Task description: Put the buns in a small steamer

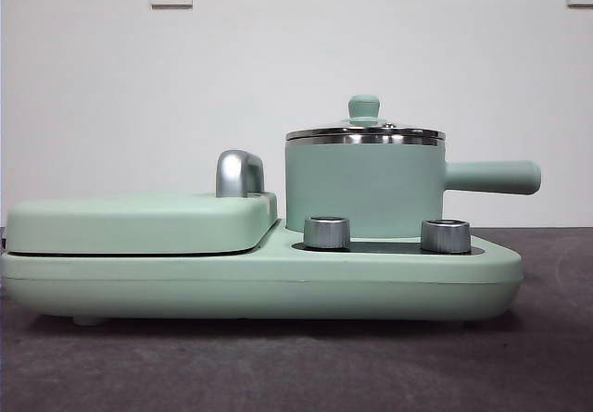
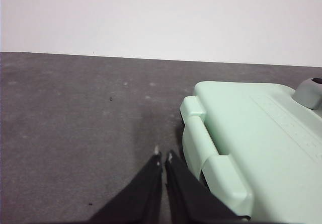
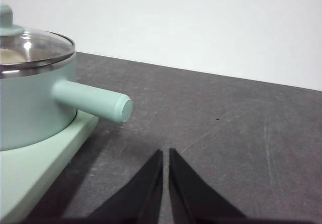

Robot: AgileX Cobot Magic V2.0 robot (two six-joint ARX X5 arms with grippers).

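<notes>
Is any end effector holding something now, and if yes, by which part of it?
Nothing is held. The left end effector is shut beside the griddle plate; the right end effector is shut near the small steamer.

A dark grey table [image 1: 556,356] carries one mint-green cooker base [image 1: 278,287].

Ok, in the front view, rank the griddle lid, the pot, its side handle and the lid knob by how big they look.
1. Griddle lid, widest.
2. Pot; taller, so the top two are close.
3. Side handle.
4. Lid knob, smallest.
</notes>
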